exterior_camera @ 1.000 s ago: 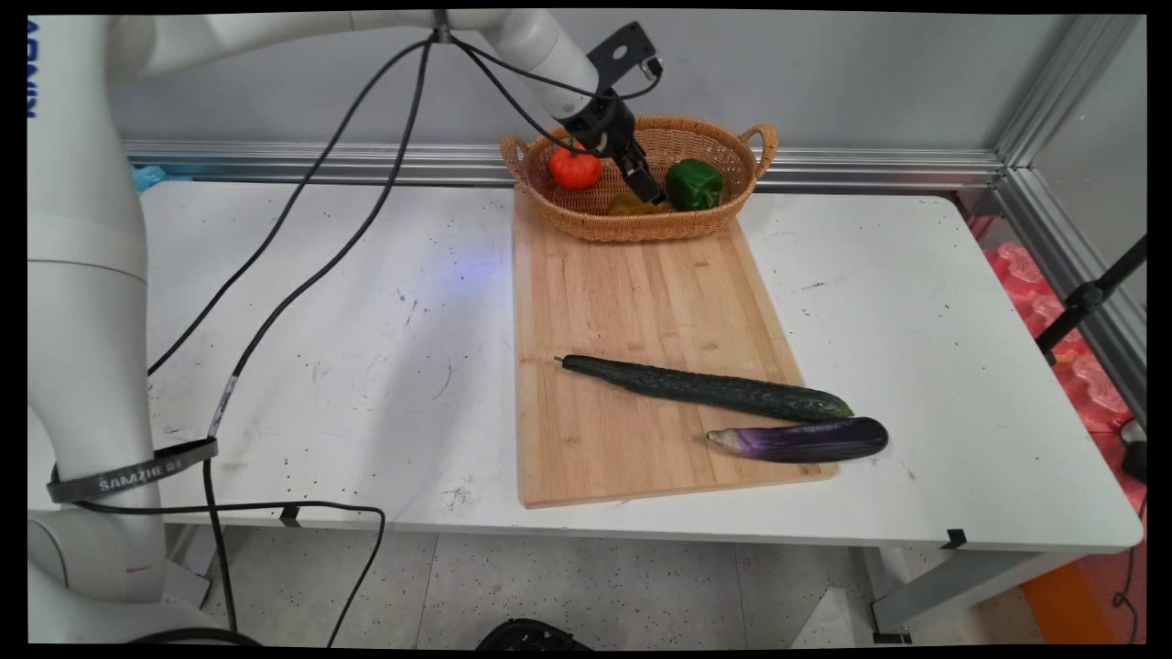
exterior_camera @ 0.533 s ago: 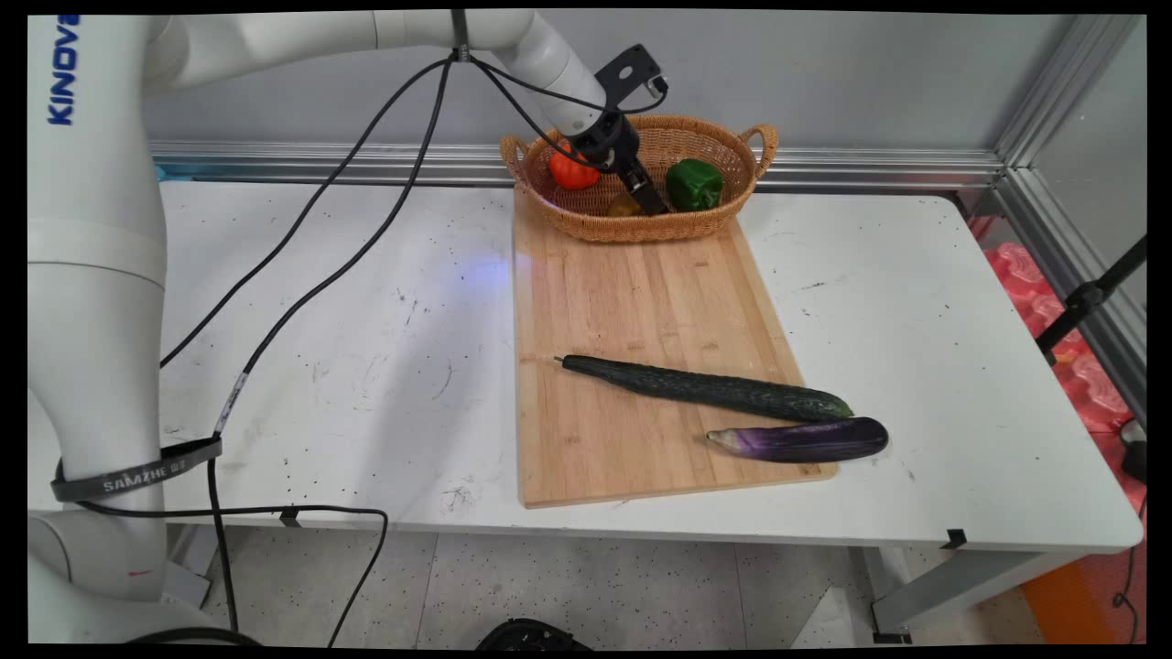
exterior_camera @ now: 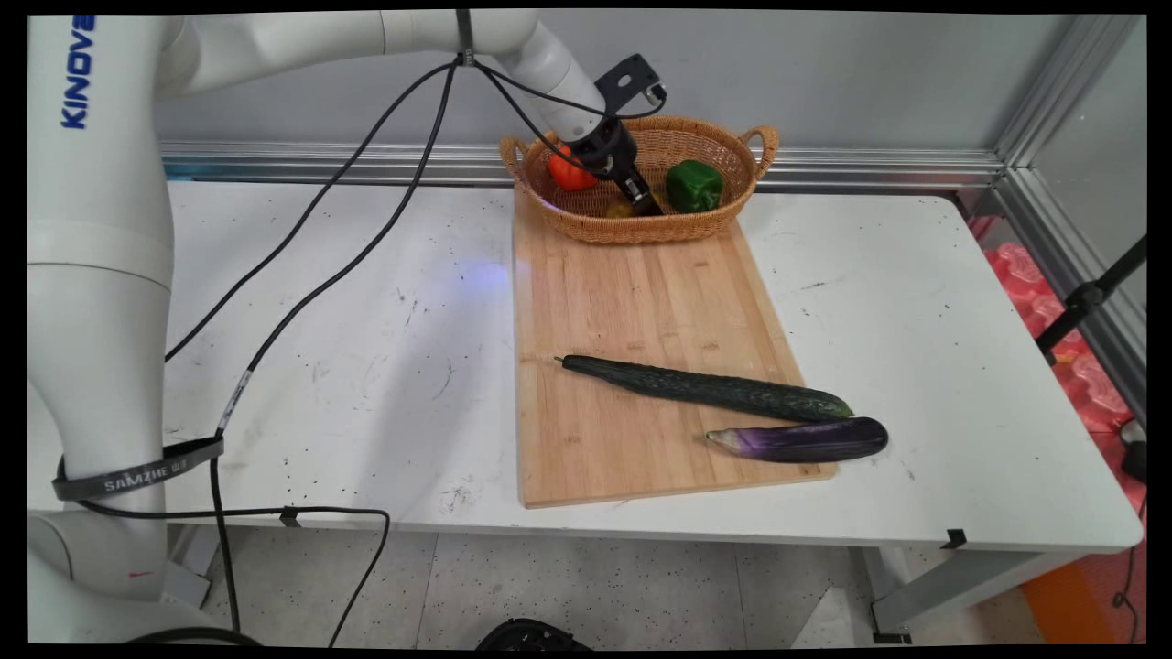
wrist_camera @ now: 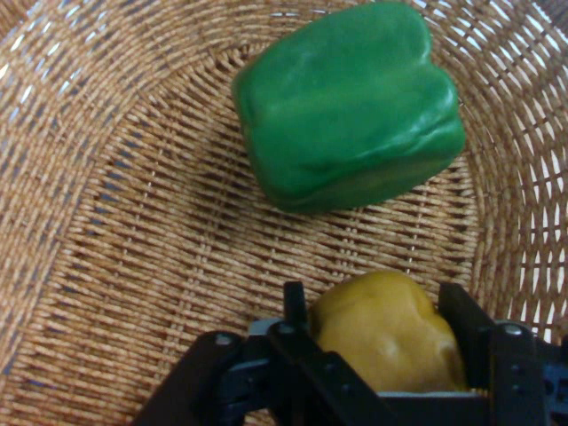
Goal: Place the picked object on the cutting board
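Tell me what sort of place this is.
Probably a robotics lab set up as a mock kitchen: a white table inside an aluminium frame, with a wooden cutting board and a wicker basket of vegetables under the arm's gripper.

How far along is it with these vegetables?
Seemingly done: the cucumber and eggplant lie on the cutting board. In hand: the gripper is down inside the basket, closed around the yellow pepper, not yet lifted out. Possibly left: the green pepper and the red vegetable, both lying in the basket.
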{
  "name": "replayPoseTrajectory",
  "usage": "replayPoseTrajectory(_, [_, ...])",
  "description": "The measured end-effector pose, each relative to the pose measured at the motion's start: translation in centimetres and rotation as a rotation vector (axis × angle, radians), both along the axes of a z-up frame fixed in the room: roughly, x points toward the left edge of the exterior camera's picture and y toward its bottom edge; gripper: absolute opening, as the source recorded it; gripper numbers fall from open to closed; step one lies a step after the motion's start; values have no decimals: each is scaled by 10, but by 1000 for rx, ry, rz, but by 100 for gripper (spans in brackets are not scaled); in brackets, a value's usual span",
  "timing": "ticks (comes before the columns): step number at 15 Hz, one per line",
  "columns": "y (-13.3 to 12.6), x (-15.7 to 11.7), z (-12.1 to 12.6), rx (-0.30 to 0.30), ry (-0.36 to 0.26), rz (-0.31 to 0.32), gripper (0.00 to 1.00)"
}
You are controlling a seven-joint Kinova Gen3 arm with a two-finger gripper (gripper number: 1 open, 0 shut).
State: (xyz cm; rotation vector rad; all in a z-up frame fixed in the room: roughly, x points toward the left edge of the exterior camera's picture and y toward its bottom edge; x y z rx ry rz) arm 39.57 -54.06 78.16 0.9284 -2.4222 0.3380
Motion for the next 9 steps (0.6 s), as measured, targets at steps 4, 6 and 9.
replayPoseTrajectory(4, [-2, -4, 6, 1, 8, -6, 0])
replayPoseTrajectory(6, [-4, -7, 14, -8, 15, -11, 0])
replayPoseTrajectory(9, [-5, -16, 37, -37, 23, -28, 0])
